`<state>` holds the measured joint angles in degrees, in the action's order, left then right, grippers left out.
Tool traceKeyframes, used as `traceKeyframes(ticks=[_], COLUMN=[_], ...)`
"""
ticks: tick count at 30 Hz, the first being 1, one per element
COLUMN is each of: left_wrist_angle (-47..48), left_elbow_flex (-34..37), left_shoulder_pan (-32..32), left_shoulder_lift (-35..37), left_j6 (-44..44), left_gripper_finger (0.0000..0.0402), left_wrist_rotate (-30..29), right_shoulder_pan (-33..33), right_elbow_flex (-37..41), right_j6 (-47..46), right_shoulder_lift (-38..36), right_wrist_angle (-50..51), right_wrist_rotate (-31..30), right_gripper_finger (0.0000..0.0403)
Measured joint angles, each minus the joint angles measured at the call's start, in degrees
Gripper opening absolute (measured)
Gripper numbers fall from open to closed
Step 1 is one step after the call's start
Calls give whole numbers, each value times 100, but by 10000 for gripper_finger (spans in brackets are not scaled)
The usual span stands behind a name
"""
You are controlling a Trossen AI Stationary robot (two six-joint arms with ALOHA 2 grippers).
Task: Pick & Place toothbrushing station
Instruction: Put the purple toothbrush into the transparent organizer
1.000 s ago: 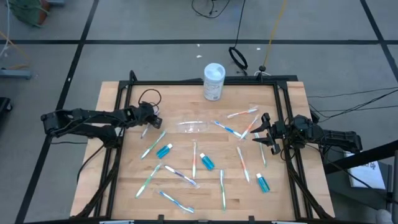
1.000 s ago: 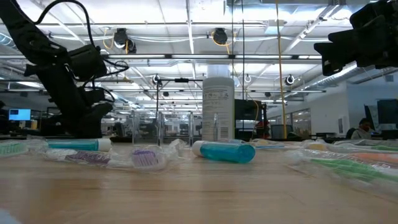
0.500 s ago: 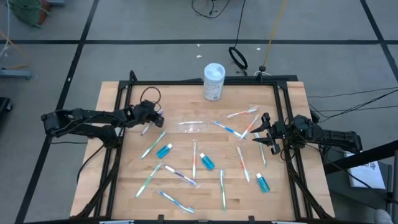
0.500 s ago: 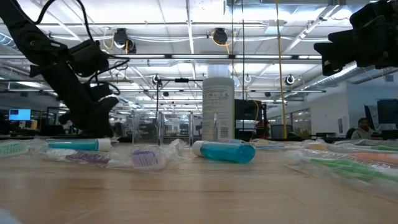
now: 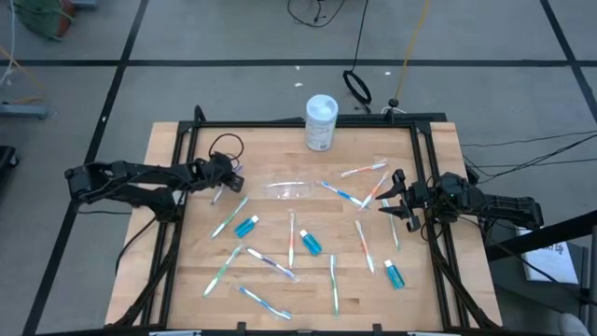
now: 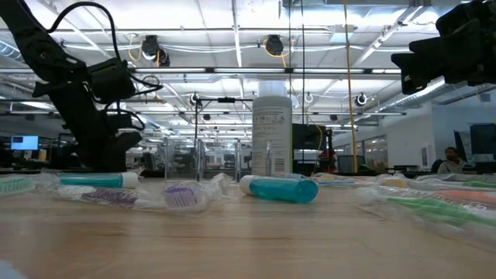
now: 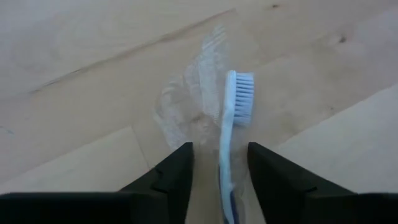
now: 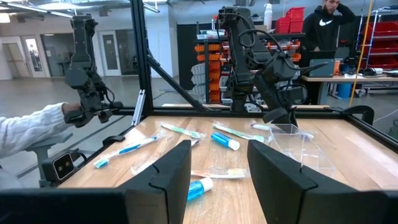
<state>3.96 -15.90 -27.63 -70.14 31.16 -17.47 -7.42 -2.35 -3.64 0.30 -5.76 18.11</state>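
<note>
Table w/ station kit strewn: clear box standing upright mid-board, toothpaste tubes and pastel toothbrushes scattered around it, white cylindrical container at far edge, its label print too small to read. Left gripper low at the left side, fingers spread either side of a wrapped blue toothbrush, not yet clamped; judged step = pick, next calls for closing on the handle, lifting, carrying to box. Right gripper waits open near right edge.
</note>
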Motion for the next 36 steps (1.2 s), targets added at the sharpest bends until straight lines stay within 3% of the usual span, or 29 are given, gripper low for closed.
traceKeyframes(ticks=[10, 13, 16, 20, 24, 29, 36], left_wrist_angle=[-261, -554, -885, -1497, -2630, -3942, -6384], left_elbow_flex=[15, 28, 29, -42, -46, -50, -55], left_shoulder_pan=[-5, -11, -1, 31, 205, 310, 851], left_shoulder_lift=[-72, -73, -77, -76, -75, -73, -73], left_j6=[243, 244, 245, 240, 162, -36, -1074], left_gripper_finger=[12, 20, 29, 12, 14, 9, 12], left_wrist_rotate=[-96, -55, 396, 808, 1192, 1217, 1340], right_shoulder_pan=[0, 0, 0, 0, 0, 0, 0], right_elbow_flex=[0, 0, 0, 1, 0, 1, 1], right_j6=[0, 2, 2, 2, 4, 2, 0], right_shoulder_lift=[0, 0, 0, 0, 0, 0, 0], right_wrist_angle=[1, 2, 1, 1, 2, 1, 2], right_wrist_rotate=[2, 2, 0, 0, 0, 2, 2], right_gripper_finger=[151, 151, 151, 151, 151, 151, 151])
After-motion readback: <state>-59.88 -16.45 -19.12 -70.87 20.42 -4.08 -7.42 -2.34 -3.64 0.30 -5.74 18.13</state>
